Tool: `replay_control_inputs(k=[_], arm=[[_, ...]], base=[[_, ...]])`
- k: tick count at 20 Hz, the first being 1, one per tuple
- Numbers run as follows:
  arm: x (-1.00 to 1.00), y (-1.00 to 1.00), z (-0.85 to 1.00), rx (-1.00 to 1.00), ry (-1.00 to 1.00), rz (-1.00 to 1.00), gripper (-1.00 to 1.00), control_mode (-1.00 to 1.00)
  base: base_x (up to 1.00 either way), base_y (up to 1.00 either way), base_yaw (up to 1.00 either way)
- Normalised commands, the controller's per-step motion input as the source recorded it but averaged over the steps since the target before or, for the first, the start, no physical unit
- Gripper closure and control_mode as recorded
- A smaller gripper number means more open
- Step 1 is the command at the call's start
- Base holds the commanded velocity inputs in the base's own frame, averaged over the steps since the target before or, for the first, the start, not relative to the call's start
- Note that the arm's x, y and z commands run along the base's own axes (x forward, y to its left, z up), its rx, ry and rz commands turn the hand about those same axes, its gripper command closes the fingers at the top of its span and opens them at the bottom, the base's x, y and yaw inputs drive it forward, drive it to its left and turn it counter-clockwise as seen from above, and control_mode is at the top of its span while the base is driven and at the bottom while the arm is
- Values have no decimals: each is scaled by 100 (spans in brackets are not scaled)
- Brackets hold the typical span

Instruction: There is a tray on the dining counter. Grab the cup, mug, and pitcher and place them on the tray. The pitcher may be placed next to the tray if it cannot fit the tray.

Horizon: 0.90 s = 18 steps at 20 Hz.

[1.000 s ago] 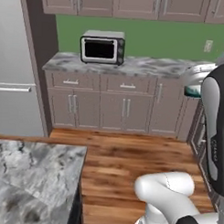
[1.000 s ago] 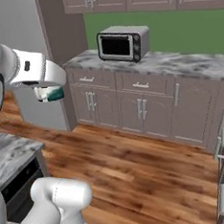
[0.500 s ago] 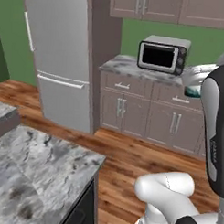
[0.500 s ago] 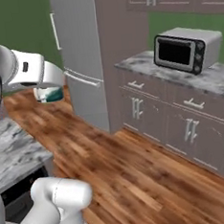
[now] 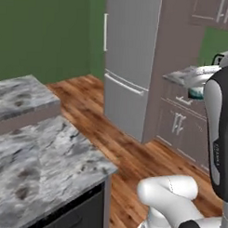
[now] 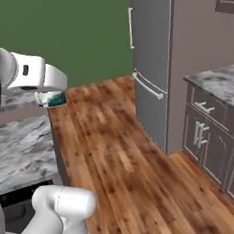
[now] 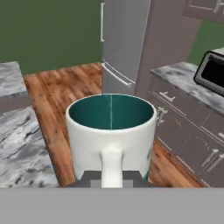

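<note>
Fridge point(image 5: 131, 65) now nearer, mug point(image 7: 111, 135) aloft

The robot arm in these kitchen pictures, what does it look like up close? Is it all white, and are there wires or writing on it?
The arm is built of smooth, rounded white shells with dark grey to black bands at the joints. Its base link is a glossy white elbow-shaped tube. One upright dark segment bears small pale lettering, too small to read. No loose cables show. The tool has small dark grey finger tips.
</note>
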Motion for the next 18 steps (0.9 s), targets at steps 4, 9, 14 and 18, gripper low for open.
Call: replay_control_inputs(k=[4, 9, 14, 18], arm=[[0, 0, 0, 0, 0, 0, 100, 100], [0, 0, 0, 0, 0, 0, 100, 100], [0, 0, 0, 0, 0, 0, 100, 100], [0, 0, 0, 0, 0, 0, 100, 100]], base=[[42, -63, 69], [35, -71, 67], [34, -81, 57], [47, -75, 43]])
